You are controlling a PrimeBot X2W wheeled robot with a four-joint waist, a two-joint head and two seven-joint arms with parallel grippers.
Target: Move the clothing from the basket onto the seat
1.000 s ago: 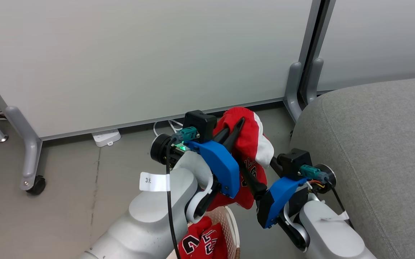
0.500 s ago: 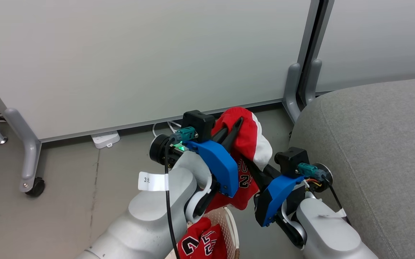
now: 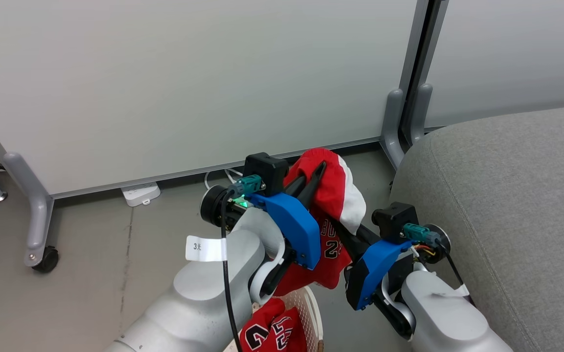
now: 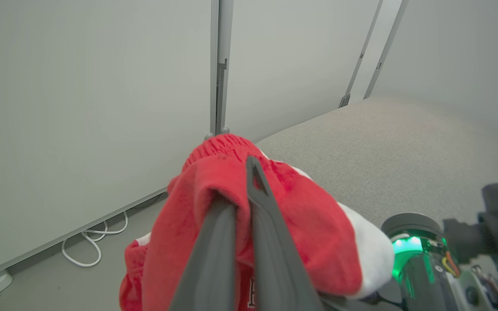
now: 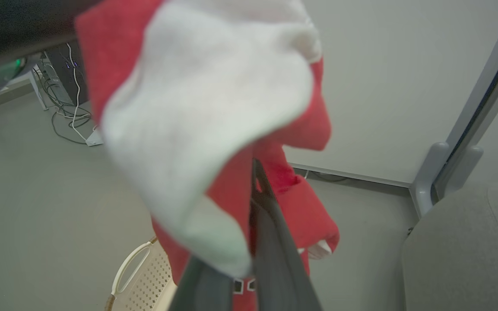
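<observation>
A red garment with a white panel (image 3: 333, 195) hangs in the air between my two grippers, just left of the seat (image 3: 507, 195), a big light-grey upholstered block. My left gripper (image 3: 318, 170) is shut on the garment's upper fold; its fingers (image 4: 266, 224) pinch red fabric (image 4: 300, 207). Lower right, my right gripper (image 3: 336, 225) is shut on the same garment, its finger (image 5: 270, 233) clamped in red cloth (image 5: 231, 190). More red clothing (image 3: 272, 332) lies in the cream basket (image 3: 308, 303) below the left arm.
Pale partition panels stand behind, with grey feet (image 3: 389, 132) and a castor (image 3: 42, 259). A white power strip (image 3: 140, 193) and white cable (image 4: 89, 242) lie on the grey floor by the panel. The basket's handle (image 5: 134, 263) shows below the hanging garment.
My right gripper went from open to shut on the hanging garment. The left gripper kept its hold. The camera drifted a little.
</observation>
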